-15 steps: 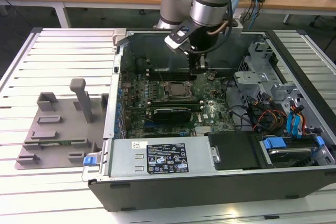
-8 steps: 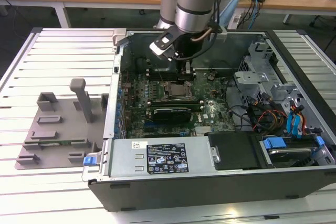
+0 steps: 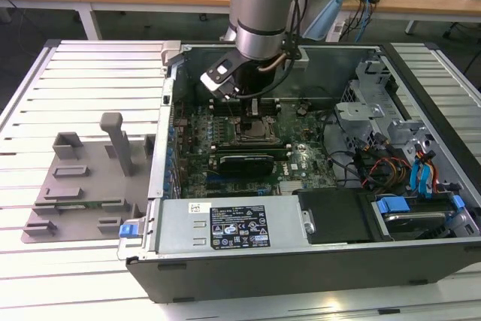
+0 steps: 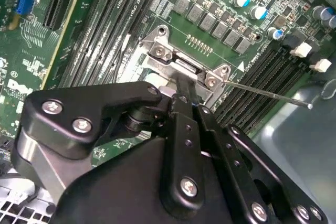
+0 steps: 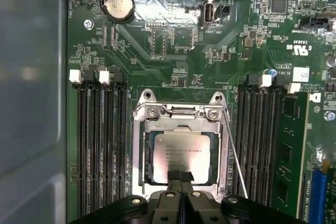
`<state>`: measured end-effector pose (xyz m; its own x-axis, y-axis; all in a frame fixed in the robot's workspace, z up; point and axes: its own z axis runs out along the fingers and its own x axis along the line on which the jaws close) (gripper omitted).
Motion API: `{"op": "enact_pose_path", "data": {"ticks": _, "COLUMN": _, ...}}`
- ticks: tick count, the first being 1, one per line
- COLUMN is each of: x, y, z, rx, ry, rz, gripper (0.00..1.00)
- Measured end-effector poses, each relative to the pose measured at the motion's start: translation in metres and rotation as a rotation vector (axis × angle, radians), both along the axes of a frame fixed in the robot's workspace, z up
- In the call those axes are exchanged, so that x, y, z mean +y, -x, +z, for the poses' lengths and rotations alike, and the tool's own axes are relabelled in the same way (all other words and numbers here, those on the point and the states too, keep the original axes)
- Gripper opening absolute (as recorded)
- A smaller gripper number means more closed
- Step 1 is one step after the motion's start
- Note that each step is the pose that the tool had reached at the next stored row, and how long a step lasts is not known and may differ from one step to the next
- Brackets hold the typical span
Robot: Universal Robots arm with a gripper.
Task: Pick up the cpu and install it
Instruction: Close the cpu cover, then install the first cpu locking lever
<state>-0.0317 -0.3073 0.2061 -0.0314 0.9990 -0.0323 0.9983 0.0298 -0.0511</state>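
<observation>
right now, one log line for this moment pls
stage: install | cpu: seated in socket frame | gripper: shut, tips at cpu edge | motherboard: in open case

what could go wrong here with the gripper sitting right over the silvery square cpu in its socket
1. The black gripper has its fingers together at the edge of the silvery square cpu, which lies in the metal-framed socket; a sideways nudge could shift the chip.
2. The thin metal retention lever stands right beside the frame, so the gripper could snag it.
</observation>
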Motion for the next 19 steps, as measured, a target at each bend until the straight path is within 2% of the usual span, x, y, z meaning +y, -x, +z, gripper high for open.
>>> {"op": "enact_pose_path", "data": {"ticks": 3, "x": 0.0000, "y": -0.0004, "z": -0.0009, "rx": 0.0001, "ry": 0.0000, "rz": 0.000, "gripper": 0.11}}
{"op": "enact_pose_path", "data": {"ticks": 5, "x": 0.0001, "y": -0.0051, "z": -0.0006, "rx": -0.0001, "ry": -0.0001, "rz": 0.000, "gripper": 0.11}}
{"op": "enact_pose_path", "data": {"ticks": 7, "x": 0.0000, "y": -0.0111, "z": 0.0089, "rx": 0.0000, "ry": 0.0002, "rz": 0.000, "gripper": 0.11}}
{"op": "enact_pose_path", "data": {"ticks": 9, "x": 0.0000, "y": -0.0118, "z": 0.0275, "rx": 0.0000, "ry": 0.0011, "rz": 0.000, "gripper": 0.11}}
{"op": "enact_pose_path", "data": {"ticks": 10, "x": 0.0000, "y": -0.0119, "z": 0.0353, "rx": 0.0000, "ry": 0.0016, "rz": 0.000, "gripper": 0.11}}
{"op": "enact_pose_path", "data": {"ticks": 12, "x": 0.0000, "y": -0.0119, "z": 0.0462, "rx": 0.0000, "ry": 0.0019, "rz": 0.000, "gripper": 0.11}}
{"op": "enact_pose_path", "data": {"ticks": 13, "x": 0.0000, "y": -0.0119, "z": 0.0559, "rx": 0.0001, "ry": 0.0031, "rz": 0.000, "gripper": 0.11}}
{"op": "enact_pose_path", "data": {"ticks": 19, "x": 0.0000, "y": -0.0119, "z": 0.0595, "rx": 0.0000, "ry": 0.0032, "rz": 0.010, "gripper": 0.11}}
